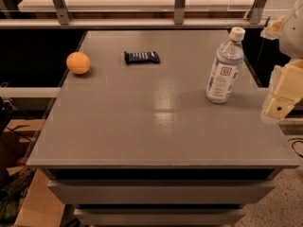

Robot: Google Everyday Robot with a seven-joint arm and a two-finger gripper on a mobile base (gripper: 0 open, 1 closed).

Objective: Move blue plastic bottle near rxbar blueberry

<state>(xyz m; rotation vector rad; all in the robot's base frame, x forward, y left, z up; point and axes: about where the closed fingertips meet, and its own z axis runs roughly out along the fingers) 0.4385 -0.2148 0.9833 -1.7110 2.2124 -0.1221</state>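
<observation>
— since the blue plastic bottle stands upright on the right side of the grey table top, well apart from the rxbar blueberry lying flat toward the far edge, i judge the move not yet begun.
— and the gripper?
— the gripper hangs off the table's right edge, near the bottle, not touching it. released or clenched: released.
— why placed there?
— likely for a side approach. a tall, narrow bottle is best taken about the body, and it could tip if nudged high.
— anything else noted?
— an orange sits far left, beyond the bar, outside the direct line from bottle to bar.
</observation>
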